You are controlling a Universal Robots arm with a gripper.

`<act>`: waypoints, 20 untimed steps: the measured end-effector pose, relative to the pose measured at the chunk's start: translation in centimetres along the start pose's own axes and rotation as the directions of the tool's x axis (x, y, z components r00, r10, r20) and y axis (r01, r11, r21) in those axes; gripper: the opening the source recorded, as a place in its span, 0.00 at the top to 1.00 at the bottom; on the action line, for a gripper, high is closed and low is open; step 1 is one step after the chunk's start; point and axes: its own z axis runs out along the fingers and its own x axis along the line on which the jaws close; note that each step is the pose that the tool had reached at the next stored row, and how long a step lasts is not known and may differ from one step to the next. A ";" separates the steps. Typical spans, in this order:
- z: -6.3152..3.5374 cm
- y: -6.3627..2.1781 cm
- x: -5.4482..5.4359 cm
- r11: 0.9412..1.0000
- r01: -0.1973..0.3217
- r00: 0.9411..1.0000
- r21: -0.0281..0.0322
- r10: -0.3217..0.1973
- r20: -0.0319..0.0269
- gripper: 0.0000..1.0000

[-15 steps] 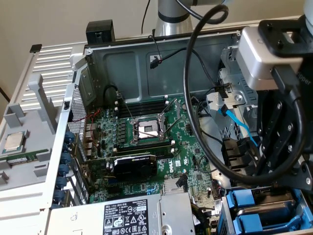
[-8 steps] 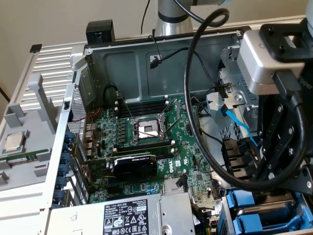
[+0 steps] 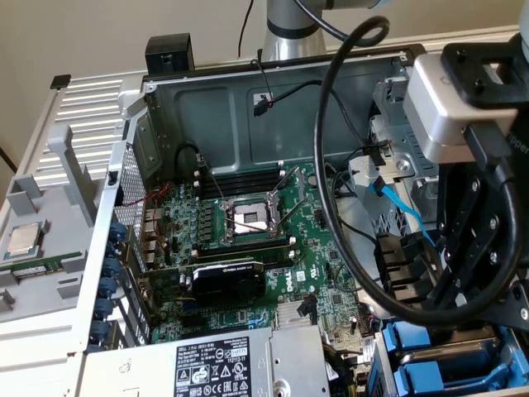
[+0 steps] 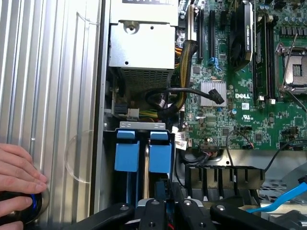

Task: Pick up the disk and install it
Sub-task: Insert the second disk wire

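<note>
Blue plastic carriers [image 4: 142, 155] sat side by side in the drive bay, lower centre of the wrist view; same bay showed at the lower right of the exterior view [image 3: 450, 364]. The disk [image 4: 146, 165] looked already down in its slot between those carriers, only a thin metal edge visible; I couldn't read a label, so that is a judgement. Gripper [image 4: 165, 211] hung directly above the bay, linkage black, fingers drawn nearly together; whether they pinched the carrier top I couldn't tell, contact point hidden behind the linkage.

Seating step, by my read: push straight along the slot, no side load; the carrier should stay square to the bay walls; watch the black cable loop [image 3: 347, 165] draped beside the arm and the light blue SATA lead [image 3: 405, 211], either could snag.

A person's hand [image 4: 19, 179] rested on the ribbed metal panel at lower left of the wrist view, well apart from the bay. Motherboard [image 3: 248, 240] with open CPU socket, graphics card [image 3: 227, 281] and power supply [image 3: 207, 364] sat untouched; loose processor chip [image 3: 23, 240] lay on the tray at left.
</note>
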 end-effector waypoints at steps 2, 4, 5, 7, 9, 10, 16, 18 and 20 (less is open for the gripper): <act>0.03 -0.01 0.0 1.000 0.000 1.000 0.000 0.000 0.000 0.84; 0.04 -0.01 0.0 1.000 0.000 1.000 0.000 0.000 0.000 0.84; 0.06 -0.01 0.1 1.000 0.000 1.000 0.000 0.000 0.001 0.84; 0.09 -0.02 0.1 1.000 0.000 1.000 0.000 0.000 0.002 0.84; 0.13 -0.02 0.1 1.000 0.001 1.000 0.000 -0.001 0.008 0.84; 0.15 -0.02 0.1 1.000 0.001 1.000 0.000 -0.001 0.012 0.84; 0.26 -0.03 0.5 1.000 0.003 1.000 0.000 -0.003 0.029 0.84; 0.28 -0.03 0.6 1.000 0.003 0.999 0.001 -0.003 0.033 0.84; 0.32 -0.03 0.6 1.000 0.004 0.999 0.001 -0.004 0.036 0.84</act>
